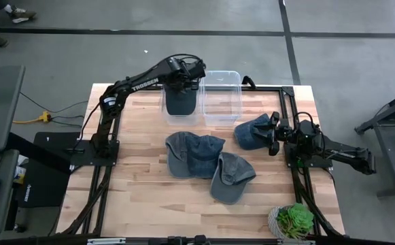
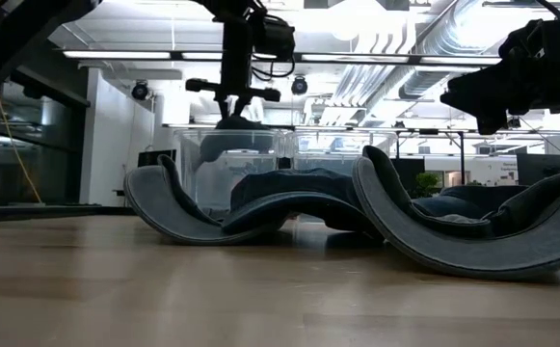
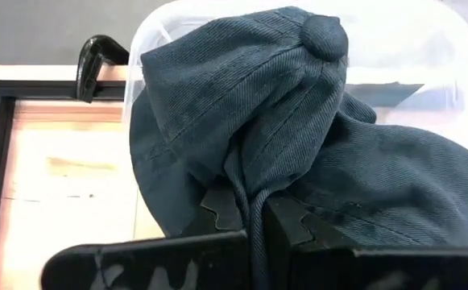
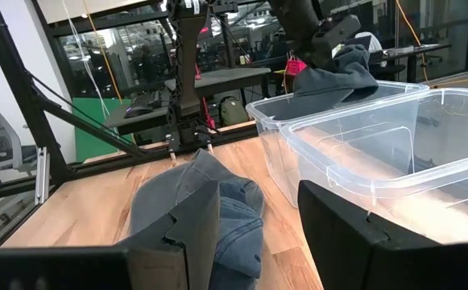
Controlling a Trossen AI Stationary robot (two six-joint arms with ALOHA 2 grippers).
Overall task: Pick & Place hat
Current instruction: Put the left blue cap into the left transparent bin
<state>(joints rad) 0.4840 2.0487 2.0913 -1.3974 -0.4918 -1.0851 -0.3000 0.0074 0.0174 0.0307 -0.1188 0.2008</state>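
A dark blue hat hangs from my left gripper, which is shut on it above the left of two clear plastic bins at the table's far edge. In the right wrist view this hat reaches down past the bin's rim. My right gripper is open near the table's right side. Its fingers are held well above a second blue hat that lies on the table. Three more blue hats rest overlapping at mid-table. My left gripper pinches a bunched fold of the hat's crown cloth between its two fingers, coming from above and pointing down. The hat hangs slack below the fingers, its top button turned away from them, and its lower part is inside the bin.
The second clear bin stands right beside the first, on its right. A small potted plant sits at the near right corner. Bare wood lies on the table's left and near parts. A black clamp grips the far table edge.
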